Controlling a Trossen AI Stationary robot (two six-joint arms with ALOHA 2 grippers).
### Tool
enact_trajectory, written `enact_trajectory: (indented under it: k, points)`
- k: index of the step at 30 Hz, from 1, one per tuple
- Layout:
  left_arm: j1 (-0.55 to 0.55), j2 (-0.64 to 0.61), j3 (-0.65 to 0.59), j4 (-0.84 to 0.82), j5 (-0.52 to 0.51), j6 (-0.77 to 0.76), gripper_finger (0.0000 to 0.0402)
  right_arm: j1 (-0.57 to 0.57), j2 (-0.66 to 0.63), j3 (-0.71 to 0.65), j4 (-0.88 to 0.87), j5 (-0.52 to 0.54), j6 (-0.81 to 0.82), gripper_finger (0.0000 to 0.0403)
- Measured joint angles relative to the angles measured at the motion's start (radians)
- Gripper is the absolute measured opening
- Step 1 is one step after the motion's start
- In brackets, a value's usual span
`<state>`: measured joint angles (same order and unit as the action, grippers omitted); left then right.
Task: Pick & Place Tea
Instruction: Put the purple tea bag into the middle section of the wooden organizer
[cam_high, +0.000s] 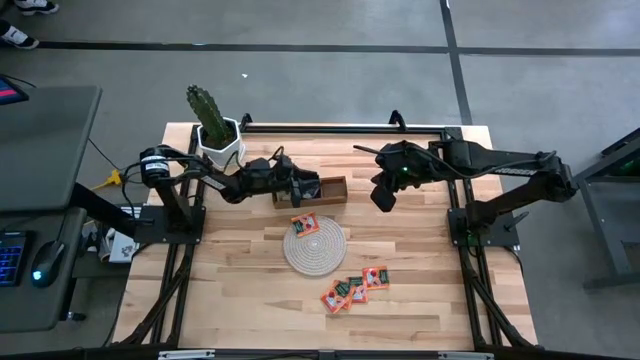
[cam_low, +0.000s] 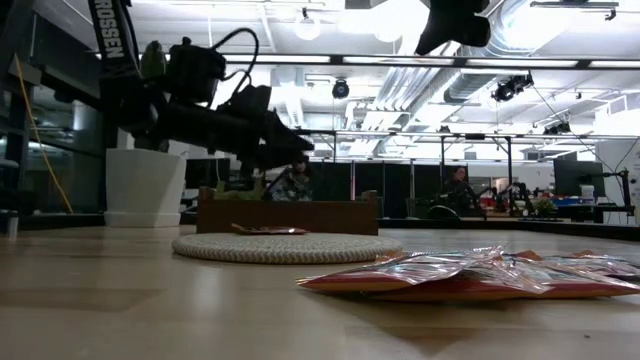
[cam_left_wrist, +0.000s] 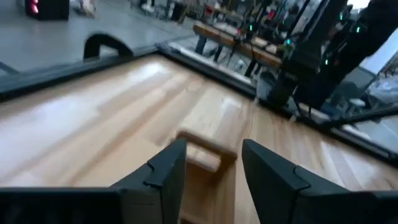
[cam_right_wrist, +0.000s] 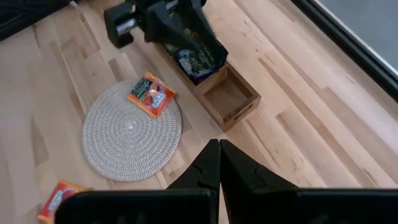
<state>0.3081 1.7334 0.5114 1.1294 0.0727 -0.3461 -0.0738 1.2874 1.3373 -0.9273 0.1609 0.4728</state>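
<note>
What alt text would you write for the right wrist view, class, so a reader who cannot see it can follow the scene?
Seen from above, the left gripper hovers over a wooden tray holding a dark sachet, its end compartment empty. An orange-red sachet lies near the edge of a round woven mat on the pale wooden table. The right gripper is shut in the foreground.

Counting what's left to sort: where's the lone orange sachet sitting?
The orange sachet lies on the round mat, at its edge nearest the wooden tray.

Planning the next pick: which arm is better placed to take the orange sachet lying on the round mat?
Probably left. The left gripper hovers open over the tray, just behind the mat and its orange sachet. The right gripper is shut and farther off.
</note>
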Motion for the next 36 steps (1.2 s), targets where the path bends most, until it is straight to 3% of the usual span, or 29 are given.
enact_trajectory:
  k: [6,11,17,24,31,36]
  points:
    - [0.073,-0.078,0.000,0.001,0.058,0.009,0.0156,0.015,0.019,0.000,0.049,-0.026,-0.007,0.0000]
    - [0.149,-0.178,0.001,-0.079,0.173,0.022,0.0141,0.049,0.095,0.001,0.168,-0.079,-0.029,0.0000]
    - [0.170,-0.295,0.000,-0.348,0.259,0.106,0.0101,0.077,0.263,0.001,0.328,-0.113,-0.081,0.0000]
    - [0.170,-0.378,0.001,-0.536,0.341,0.158,0.0083,0.017,0.431,0.001,0.495,-0.204,-0.197,0.0001]
    - [0.170,-0.518,-0.001,-0.782,0.364,0.241,0.0083,-0.077,0.499,0.001,0.543,-0.314,-0.302,0.0023]
    - [0.148,-0.654,0.000,-1.005,0.340,0.317,0.0083,-0.148,0.500,0.001,0.548,-0.365,-0.389,0.0069]
